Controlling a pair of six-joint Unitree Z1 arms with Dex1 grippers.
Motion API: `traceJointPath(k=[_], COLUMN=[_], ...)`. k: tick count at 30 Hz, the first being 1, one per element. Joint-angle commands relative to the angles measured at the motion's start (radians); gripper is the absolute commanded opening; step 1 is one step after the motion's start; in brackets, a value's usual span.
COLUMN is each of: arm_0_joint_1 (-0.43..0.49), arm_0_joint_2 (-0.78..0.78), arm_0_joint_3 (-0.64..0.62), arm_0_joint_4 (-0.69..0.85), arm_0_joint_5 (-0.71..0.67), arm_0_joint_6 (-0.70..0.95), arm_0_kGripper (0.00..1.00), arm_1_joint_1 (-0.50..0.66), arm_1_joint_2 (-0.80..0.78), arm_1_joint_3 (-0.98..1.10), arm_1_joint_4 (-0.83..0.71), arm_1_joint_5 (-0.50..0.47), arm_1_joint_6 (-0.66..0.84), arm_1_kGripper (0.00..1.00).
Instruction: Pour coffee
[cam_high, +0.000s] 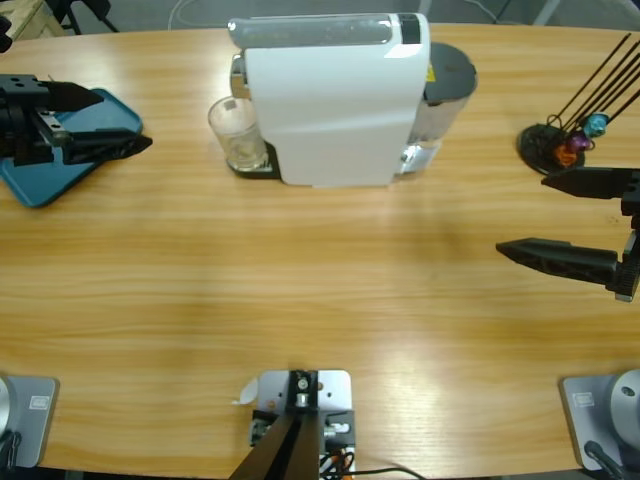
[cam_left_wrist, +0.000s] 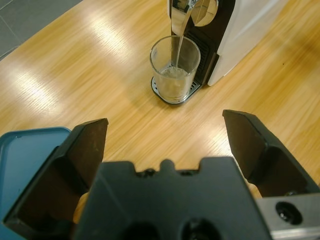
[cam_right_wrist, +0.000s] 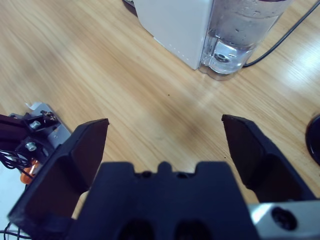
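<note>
coffee machine (cam_high: 335, 100) stands at upper centre of the bench (cam_high: 300, 290), white body, water tank (cam_right_wrist: 240, 35) at its rear right. glass (cam_left_wrist: 175, 70) sits on the drip tray (cam_left_wrist: 172, 95) under the spout, at the machine's left in the high view; upright, not held. coffee (cam_left_wrist: 174, 77): a shallow pale layer in the bottom of the glass. left gripper (cam_high: 105, 120) at upper left of the frame, over the blue tray (cam_high: 45, 185), jaws spread wide, grasping nothing, well apart from the glass. right gripper (cam_high: 545, 215) at right edge, jaws spread wide, grasping nothing, over bare bench. capsule stand (cam_high: 555, 145) at upper right holds coloured capsules (cam_high: 585, 135).
</note>
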Motion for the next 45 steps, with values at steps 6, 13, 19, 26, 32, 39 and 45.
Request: traceJointPath(k=[6, 13, 19, 26, 32, 39, 45], arm_0_joint_1=[0.006, 0.006, 0.006, 0.007, 0.006, 0.019, 0.028], arm_0_joint_2=[0.047, 0.047, 0.047, 0.048, 0.055, 0.052, 0.03], arm_0_joint_3=[-0.002, -0.001, -0.001, -0.002, -0.001, 0.005, 0.016], arm_0_joint_4=[-0.002, -0.002, -0.003, -0.004, -0.004, -0.004, -0.003], arm_0_joint_5=[-0.006, -0.026, -0.033, -0.043, -0.062, -0.063, -0.081], arm_0_joint_6=[0.07, 0.09, 0.097, 0.104, 0.105, 0.134, 0.145], arm_0_kGripper=[1.0, 1.0, 1.0, 1.0, 1.0, 1.0, 1.0], arm_1_joint_1=[-0.01, -0.01, -0.01, -0.01, -0.01, -0.01, -0.01], arm_1_joint_2=[0.026, 0.025, 0.024, 0.027, 0.027, 0.032, 0.027], arm_1_joint_3=[0.041, 0.041, 0.042, 0.042, 0.042, 0.042, 0.044], arm_1_joint_4=[-0.011, -0.011, -0.013, -0.013, -0.014, -0.014, -0.016], arm_1_joint_5=[-0.007, -0.007, -0.007, -0.008, -0.008, -0.008, -0.009], arm_1_joint_6=[0.009, 0.011, 0.011, 0.012, 0.012, 0.012, 0.012], arm_1_kGripper=[1.0, 1.0, 1.0, 1.0, 1.0, 1.0, 1.0])
